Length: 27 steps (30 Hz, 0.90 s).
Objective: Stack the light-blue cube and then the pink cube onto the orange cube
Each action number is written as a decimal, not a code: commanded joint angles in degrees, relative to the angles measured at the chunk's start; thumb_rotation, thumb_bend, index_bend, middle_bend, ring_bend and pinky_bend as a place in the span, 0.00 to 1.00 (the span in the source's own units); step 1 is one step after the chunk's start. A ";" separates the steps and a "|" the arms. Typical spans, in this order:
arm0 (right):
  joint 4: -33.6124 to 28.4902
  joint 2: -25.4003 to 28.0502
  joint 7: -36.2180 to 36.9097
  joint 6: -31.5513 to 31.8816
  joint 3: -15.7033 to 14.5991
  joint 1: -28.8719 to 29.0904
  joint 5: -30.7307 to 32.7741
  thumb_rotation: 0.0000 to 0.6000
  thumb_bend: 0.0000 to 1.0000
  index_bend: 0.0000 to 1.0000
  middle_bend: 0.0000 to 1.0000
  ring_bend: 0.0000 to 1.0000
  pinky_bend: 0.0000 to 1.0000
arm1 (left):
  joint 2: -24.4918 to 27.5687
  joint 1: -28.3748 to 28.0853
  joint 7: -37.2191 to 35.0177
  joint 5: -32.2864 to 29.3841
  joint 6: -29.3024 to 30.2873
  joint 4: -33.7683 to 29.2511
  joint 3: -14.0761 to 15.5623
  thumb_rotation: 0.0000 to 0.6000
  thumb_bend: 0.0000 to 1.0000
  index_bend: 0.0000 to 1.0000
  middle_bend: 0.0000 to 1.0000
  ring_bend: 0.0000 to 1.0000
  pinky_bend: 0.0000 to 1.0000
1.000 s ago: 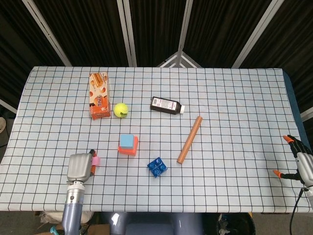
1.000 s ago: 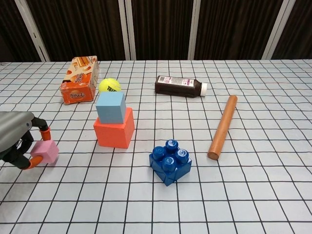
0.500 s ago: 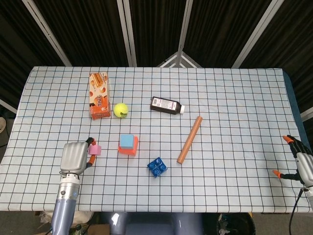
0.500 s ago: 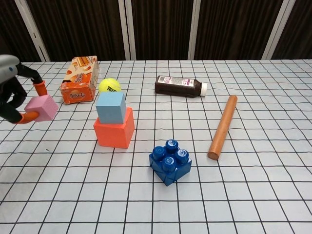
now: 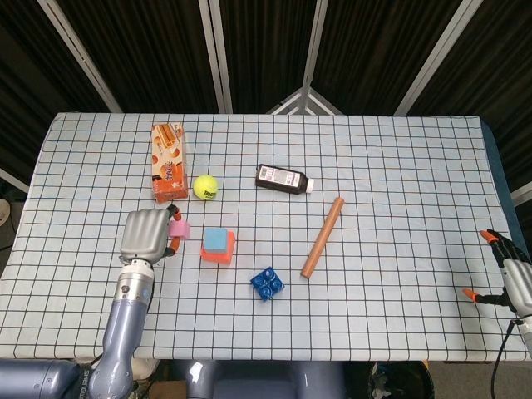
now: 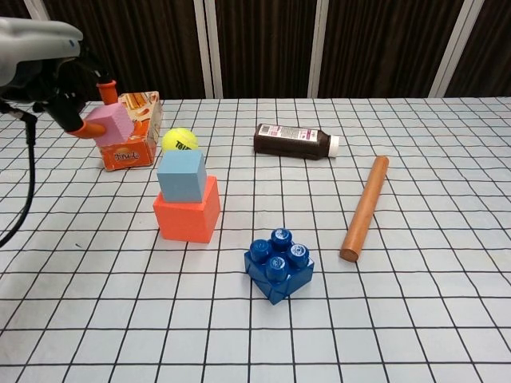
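Observation:
The light-blue cube (image 6: 182, 175) sits on top of the orange cube (image 6: 188, 213) near the table's middle; in the head view they show as light-blue cube (image 5: 216, 239) over orange cube (image 5: 218, 253). My left hand (image 6: 56, 76) holds the pink cube (image 6: 109, 124) in the air, up and to the left of the stack. In the head view the left hand (image 5: 148, 234) and pink cube (image 5: 178, 229) lie just left of the stack. My right hand (image 5: 509, 278) hovers open at the table's right edge, holding nothing.
An orange snack box (image 6: 129, 130) and a tennis ball (image 6: 180, 140) stand behind the stack. A dark bottle (image 6: 294, 141) lies further back, a wooden dowel (image 6: 365, 207) to the right, a blue toy brick (image 6: 279, 264) in front.
My left hand has lifted the pink cube off the table and carried it up and rightward toward the stack. The right hand has not moved.

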 commanded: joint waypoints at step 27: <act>1.31 0.08 2.75 0.27 -0.04 -0.16 -0.53 1.00 0.07 0.00 0.04 0.03 0.12 | -4.34 -14.11 -0.47 -8.89 1.80 6.13 3.16 1.00 0.39 0.44 0.82 0.79 0.91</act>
